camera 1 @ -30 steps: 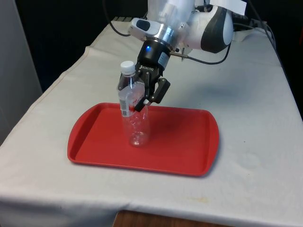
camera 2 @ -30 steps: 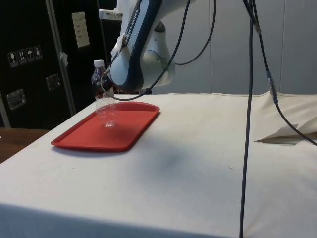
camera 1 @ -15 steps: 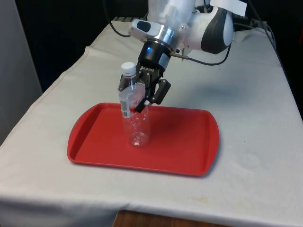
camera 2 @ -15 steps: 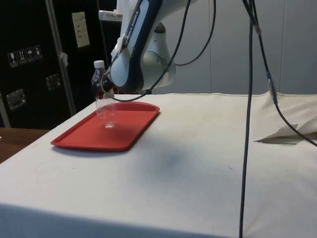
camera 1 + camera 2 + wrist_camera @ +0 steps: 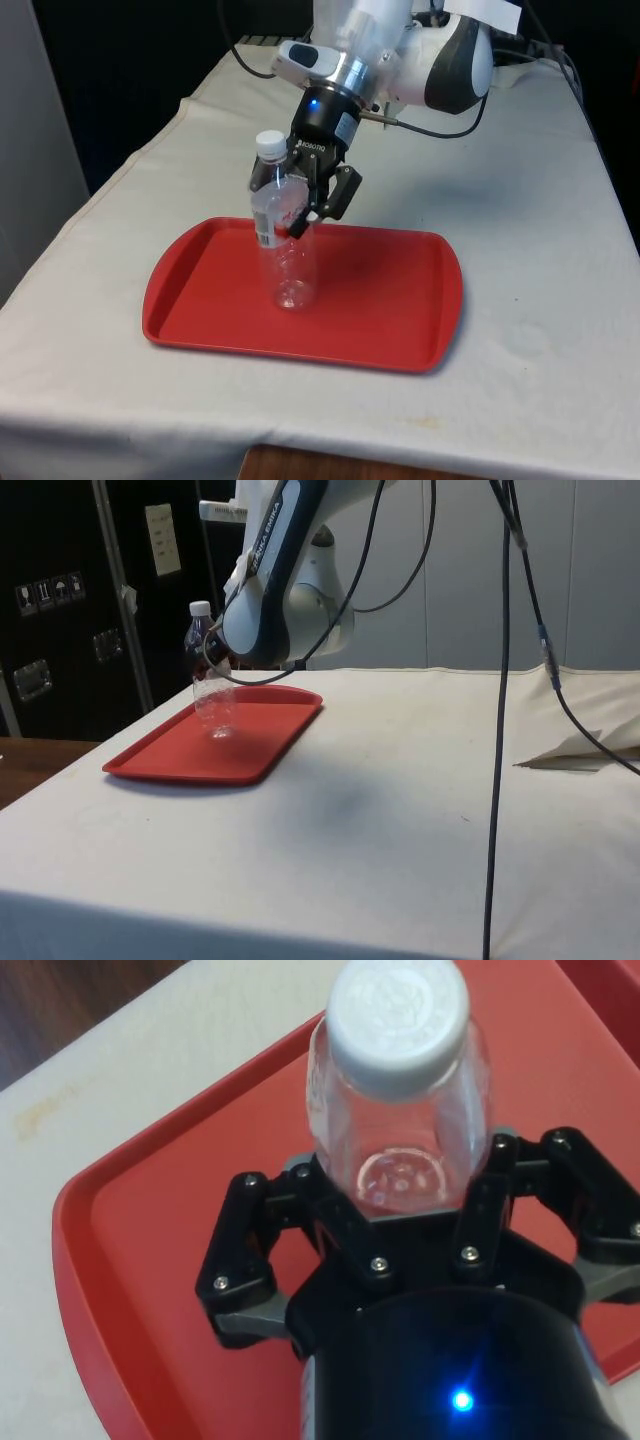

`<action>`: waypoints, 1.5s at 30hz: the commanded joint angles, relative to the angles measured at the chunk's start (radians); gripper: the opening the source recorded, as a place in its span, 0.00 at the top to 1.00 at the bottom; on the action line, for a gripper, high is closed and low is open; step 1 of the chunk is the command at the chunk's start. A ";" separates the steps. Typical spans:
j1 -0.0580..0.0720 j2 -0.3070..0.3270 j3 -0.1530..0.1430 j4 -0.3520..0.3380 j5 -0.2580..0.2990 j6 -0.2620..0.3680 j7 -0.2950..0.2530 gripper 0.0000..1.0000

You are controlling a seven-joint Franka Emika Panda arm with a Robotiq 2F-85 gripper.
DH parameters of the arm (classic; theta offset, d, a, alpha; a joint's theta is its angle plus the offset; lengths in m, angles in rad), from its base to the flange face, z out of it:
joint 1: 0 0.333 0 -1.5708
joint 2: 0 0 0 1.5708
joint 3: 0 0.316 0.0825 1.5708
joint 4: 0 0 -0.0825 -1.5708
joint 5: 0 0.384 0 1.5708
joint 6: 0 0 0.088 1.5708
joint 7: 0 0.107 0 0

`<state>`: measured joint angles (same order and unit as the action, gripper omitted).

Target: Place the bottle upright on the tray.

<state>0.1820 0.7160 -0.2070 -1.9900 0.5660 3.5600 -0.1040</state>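
Clear plastic, thin-walled, white screw cap: the bottle (image 5: pixel 284 240) stands upright with its base on the red tray (image 5: pixel 390 320), directly below and between the fingers of the claw (image 5: pixel 303 207). Seen from the wrist, the bottle (image 5: pixel 398 1100) sits in the middle of the claw (image 5: pixel 400 1222), cap pointing up toward it, red tray (image 5: pixel 130 1250) all around beneath.

Claw state: fingers about half open, either side of the bottle's upper body. From the front one finger is close against the label and I cannot say whether either touches the plastic. Nor can I say whether the claw is gripping.

Handling, my reading only:
- Looks empty, so very light. A brush from a finger could tip it.
- Walls likely soft and springy; a hard squeeze would dent them.
- Surface smooth and probably slippery, less so on the label band just under the claw.
- Best hold would be the shoulder or upper body, where the claw is now; the cap and neck are stiffer but narrow.

The side view agrees: bottle (image 5: pixel 210 670) vertical on the tray (image 5: pixel 250 750), at the tray's far half from that camera. White-clothed table (image 5: pixel 520 230) beyond the tray is bare near the claw. Placement looks essentially done.
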 commanded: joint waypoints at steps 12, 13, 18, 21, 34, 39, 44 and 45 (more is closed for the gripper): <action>0.000 0.000 0.000 -0.001 0.001 -0.001 0.000 0.00; 0.000 0.000 0.000 -0.001 0.001 -0.001 0.000 0.00; 0.009 0.002 -0.004 -0.002 0.007 0.001 -0.001 0.00; 0.006 0.000 0.000 -0.001 0.000 -0.002 -0.001 0.00; 0.023 -0.017 -0.012 -0.007 0.010 0.001 -0.005 0.00; 0.015 -0.036 -0.005 -0.005 0.000 -0.001 -0.005 0.00; 0.026 -0.073 -0.021 -0.021 0.013 -0.018 -0.017 0.00; 0.026 -0.084 -0.022 -0.023 0.014 -0.022 -0.020 0.00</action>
<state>0.1970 0.6390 -0.2150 -2.0040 0.5660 3.5490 -0.1180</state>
